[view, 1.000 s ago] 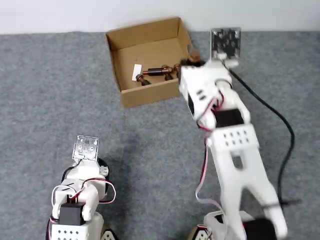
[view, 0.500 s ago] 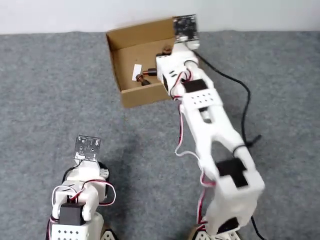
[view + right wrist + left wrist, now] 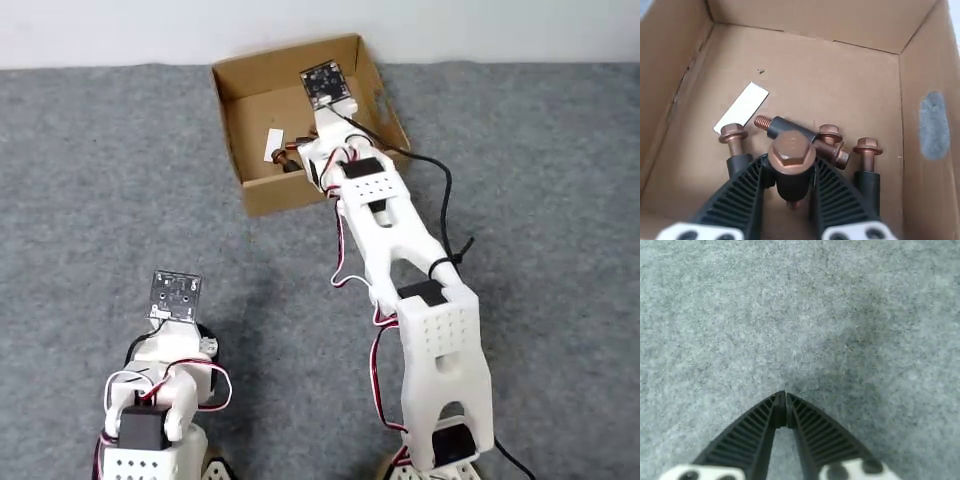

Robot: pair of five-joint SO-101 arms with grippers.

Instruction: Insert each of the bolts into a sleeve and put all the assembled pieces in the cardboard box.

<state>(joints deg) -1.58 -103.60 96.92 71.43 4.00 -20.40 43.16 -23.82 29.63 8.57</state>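
I am holding 1 assembled piece (image 3: 791, 152) in my right gripper (image 3: 790, 181), jaws clamped on its black sleeve with the copper bolt head pointing up. It is hanging inside the cardboard box (image 3: 815, 20), low over the floor and directly above a piece already lying there, between others standing there. My left gripper (image 3: 785, 401) is pressed closed on nothing, parked over the grey table (image 3: 840, 315), well apart from the box.

As I judge it, the trouble is going to come from the crowding below. If I am letting go from here, the piece is likely landing on the lying sleeve rather than on bare cardboard, and it may be tipping over hard enough for the bolt to slide out, which would undo the assembly. It could also be knocking the upright pieces beside it. Opening wide is another risk: my fingers are sitting just beside the neighbours on both sides, so spreading jaws may be shoving them. A white slip (image 3: 742, 109) is lying nearer the far wall, beside some barer floor.
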